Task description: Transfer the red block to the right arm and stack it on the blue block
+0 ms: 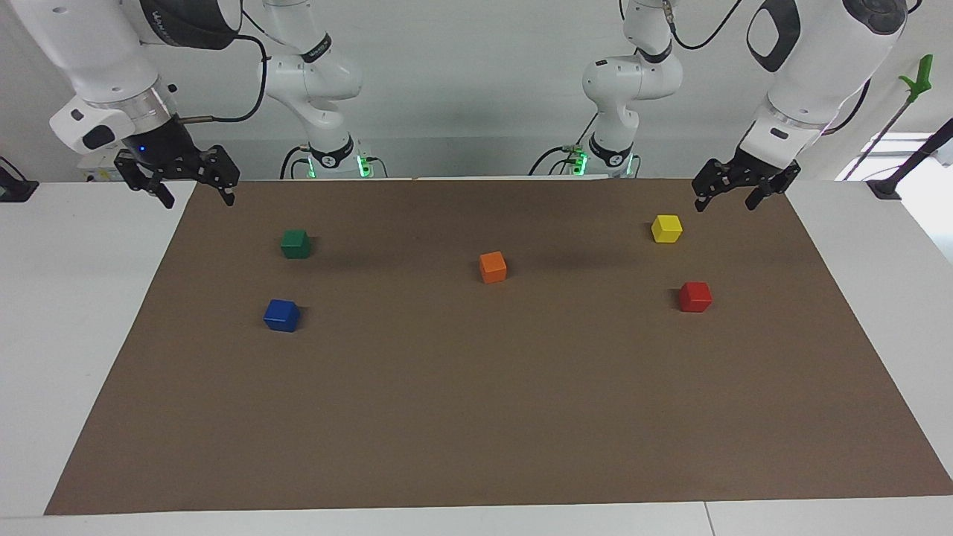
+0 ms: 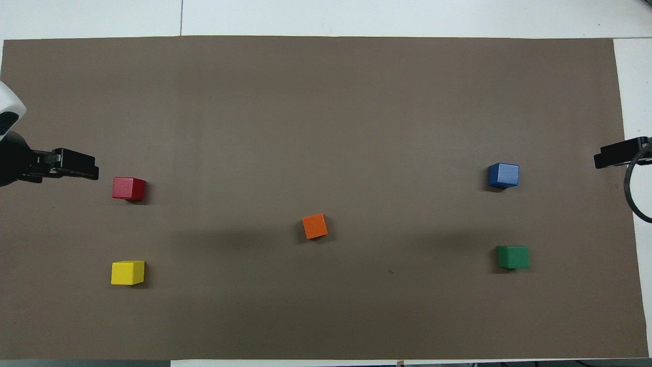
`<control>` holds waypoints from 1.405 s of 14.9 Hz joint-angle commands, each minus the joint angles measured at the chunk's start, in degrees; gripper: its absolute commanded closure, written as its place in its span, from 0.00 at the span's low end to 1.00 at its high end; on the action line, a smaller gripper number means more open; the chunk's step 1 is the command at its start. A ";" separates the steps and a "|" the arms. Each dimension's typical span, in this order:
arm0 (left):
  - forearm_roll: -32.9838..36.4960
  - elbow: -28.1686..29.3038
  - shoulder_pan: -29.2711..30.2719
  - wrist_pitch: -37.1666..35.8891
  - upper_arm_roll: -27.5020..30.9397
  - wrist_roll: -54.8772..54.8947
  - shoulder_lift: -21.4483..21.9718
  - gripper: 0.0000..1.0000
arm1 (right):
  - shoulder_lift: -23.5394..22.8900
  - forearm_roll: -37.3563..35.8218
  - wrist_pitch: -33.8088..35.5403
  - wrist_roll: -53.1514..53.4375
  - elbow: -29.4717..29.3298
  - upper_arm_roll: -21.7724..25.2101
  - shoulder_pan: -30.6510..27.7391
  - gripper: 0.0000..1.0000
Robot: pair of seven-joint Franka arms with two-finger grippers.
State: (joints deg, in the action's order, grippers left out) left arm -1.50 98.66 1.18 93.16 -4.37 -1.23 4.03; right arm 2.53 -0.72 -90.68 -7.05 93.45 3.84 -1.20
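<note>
The red block (image 1: 695,296) (image 2: 129,188) sits on the brown mat toward the left arm's end of the table. The blue block (image 1: 281,315) (image 2: 504,175) sits on the mat toward the right arm's end. My left gripper (image 1: 724,205) (image 2: 93,171) hangs open and empty in the air over the mat's edge at its own end, apart from the red block. My right gripper (image 1: 197,199) (image 2: 600,160), with a small blue light on its body, hangs open and empty over the mat's edge at its own end, apart from the blue block.
A yellow cube (image 1: 666,228) (image 2: 127,272) lies nearer to the robots than the red block. A green cube (image 1: 295,243) (image 2: 513,256) lies nearer to the robots than the blue block. An orange cube (image 1: 492,266) (image 2: 314,226) sits mid-mat (image 1: 476,417). White table surrounds the mat.
</note>
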 commanded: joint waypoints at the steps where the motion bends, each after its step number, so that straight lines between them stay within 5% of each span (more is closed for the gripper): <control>1: -0.61 1.89 0.14 1.15 0.07 0.87 1.68 0.00 | 0.72 1.25 1.12 0.63 0.07 -0.41 -0.91 0.00; 11: -0.61 2.33 3.90 3.16 0.51 3.58 1.59 0.00 | 0.72 1.07 0.94 0.72 0.07 -0.41 -0.38 0.00; 21: -0.52 16.29 6.73 21.26 0.51 12.65 -0.95 0.00 | 1.95 2.64 0.59 -6.83 2.26 -0.23 -2.57 0.00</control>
State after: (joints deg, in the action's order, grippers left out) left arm -1.50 112.16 8.37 110.70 -4.01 10.56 3.26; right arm 2.64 -0.53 -90.56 -10.88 93.73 3.84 -1.62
